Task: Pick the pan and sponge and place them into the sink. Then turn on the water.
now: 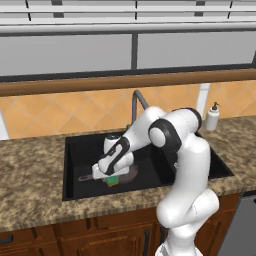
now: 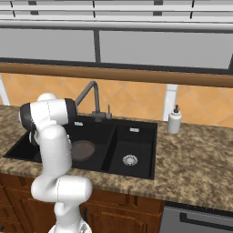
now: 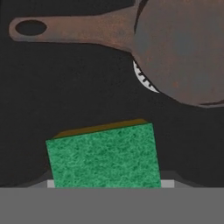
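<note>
The dark brown pan (image 1: 129,174) (image 3: 183,48) lies flat in the large basin of the black sink (image 1: 72,150) (image 2: 136,141), its long handle (image 3: 65,28) pointing left over the basin floor. The pan (image 2: 83,150) also peeks out beside my arm. My gripper (image 1: 111,176) (image 3: 107,183) hangs low in that basin, just in front of the pan, shut on the green sponge (image 1: 112,180) (image 3: 103,157). The sponge's yellowish side faces away, and it hides most of my finger pads. The water is out of view: nothing runs from the gooseneck faucet (image 1: 136,102) (image 2: 88,93).
A white soap dispenser (image 1: 213,117) (image 2: 174,120) stands on the granite counter right of the sink. The small basin holds a round metal drain (image 2: 130,159). The pan partly covers the large basin's drain (image 3: 142,78). A tiled backsplash rises behind the faucet.
</note>
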